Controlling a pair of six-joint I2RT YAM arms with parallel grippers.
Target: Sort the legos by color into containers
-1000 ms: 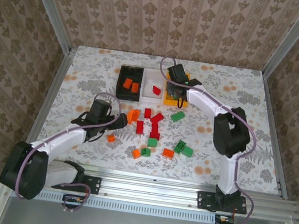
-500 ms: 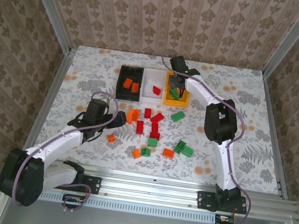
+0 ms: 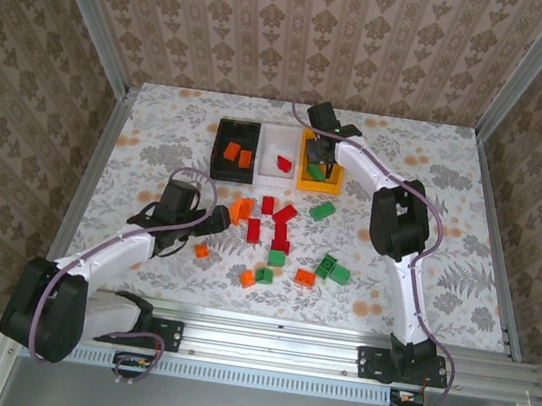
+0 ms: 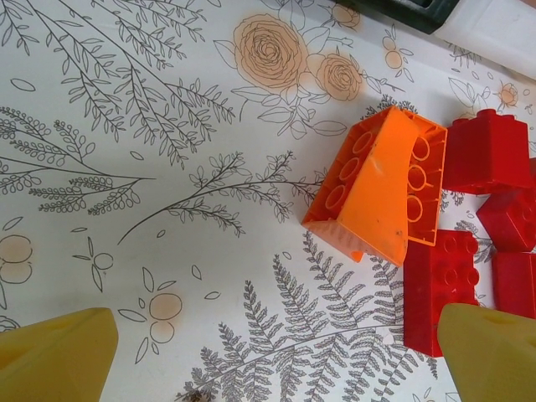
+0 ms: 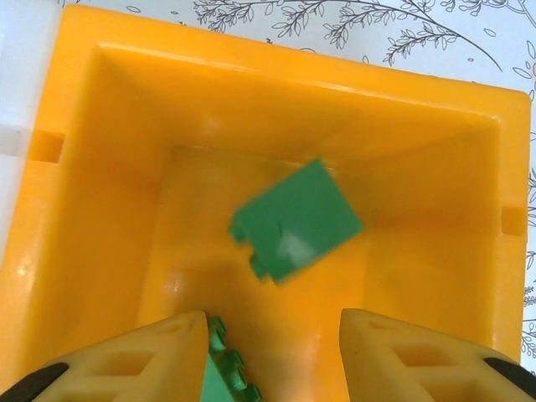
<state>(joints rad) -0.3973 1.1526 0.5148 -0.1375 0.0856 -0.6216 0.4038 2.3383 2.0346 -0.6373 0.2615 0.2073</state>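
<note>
My right gripper (image 5: 272,335) hangs open over the yellow bin (image 5: 293,59). A blurred green brick (image 5: 297,219) is loose inside the bin, clear of both fingers. A second green brick (image 5: 224,373) lies partly hidden below the left finger, low in the bin. From above, the right gripper (image 3: 319,159) covers the yellow bin (image 3: 301,181). My left gripper (image 4: 276,360) stands wide open above the table, just short of an orange brick (image 4: 381,193) and red bricks (image 4: 490,151). Loose orange, red and green bricks (image 3: 276,257) lie scattered mid-table.
The black bin (image 3: 220,145) holds two orange bricks (image 3: 231,151). Between it and the yellow one, the white bin (image 3: 271,147) holds a red brick (image 3: 284,163). Aluminium rails run along the table's sides and near edge. My left gripper (image 3: 223,219) sits left of the brick pile.
The right gripper reached over the yellow bin, then opened, and the green brick dropped out of it into the bin. The left arm barely shifted.
</note>
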